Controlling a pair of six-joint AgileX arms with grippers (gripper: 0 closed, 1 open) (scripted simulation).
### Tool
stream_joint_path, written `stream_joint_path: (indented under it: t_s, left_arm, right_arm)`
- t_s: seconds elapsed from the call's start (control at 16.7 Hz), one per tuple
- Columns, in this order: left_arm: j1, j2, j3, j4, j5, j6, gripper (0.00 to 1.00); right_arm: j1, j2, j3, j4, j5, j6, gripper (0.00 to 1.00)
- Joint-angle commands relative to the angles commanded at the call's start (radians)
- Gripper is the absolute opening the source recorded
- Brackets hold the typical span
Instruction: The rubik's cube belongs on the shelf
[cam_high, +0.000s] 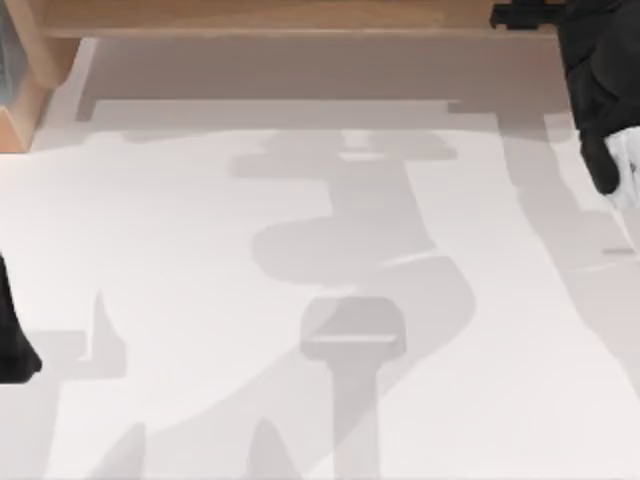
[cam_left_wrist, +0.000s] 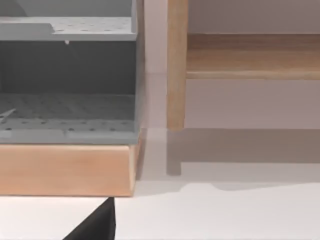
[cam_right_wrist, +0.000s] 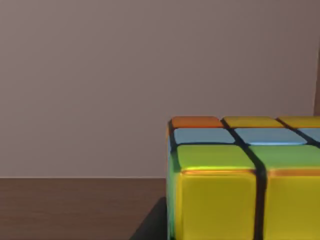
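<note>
A white table (cam_high: 200, 300) spreads across the top view, crossed by soft grey shadows of the two arms. Along its far edge runs the light-brown wooden shelf (cam_high: 260, 15), its long horizontal board at the top of the view and a slanting side support at the far left.

The right arm (cam_high: 600, 90), black, reaches up to the shelf at the table's far right corner. Its wrist view looks across a dark brown surface toward a plain mauve-grey wall, with the rubik's cube (cam_right_wrist: 245, 185) very close to the camera, showing yellow, green, blue and orange squares divided by black lines. Whether the cube sits on that surface or is being pinched cannot be told, and the right gripper's state cannot be told either.

The left arm (cam_high: 12, 340) sits at the table's left edge. Its wrist view shows an upright wooden post and board of the shelf (cam_left_wrist: 176, 65), and beside it a grey perforated rack (cam_left_wrist: 67, 75) on a wooden base. Its fingers' state cannot be told.
</note>
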Motion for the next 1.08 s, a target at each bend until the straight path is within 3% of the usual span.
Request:
stream_joint_path:
  t_s: [0.48,1.08]
  left_arm:
    - [0.000,0.000,0.000,0.000,0.000,0.000,1.00]
    - [0.000,0.000,0.000,0.000,0.000,0.000,1.00]
  right_arm:
    - [0.000,0.000,0.000,0.000,0.000,0.000,0.98]
    - [0.003,0.000,-0.001,0.000,0.000,0.000,1.00]
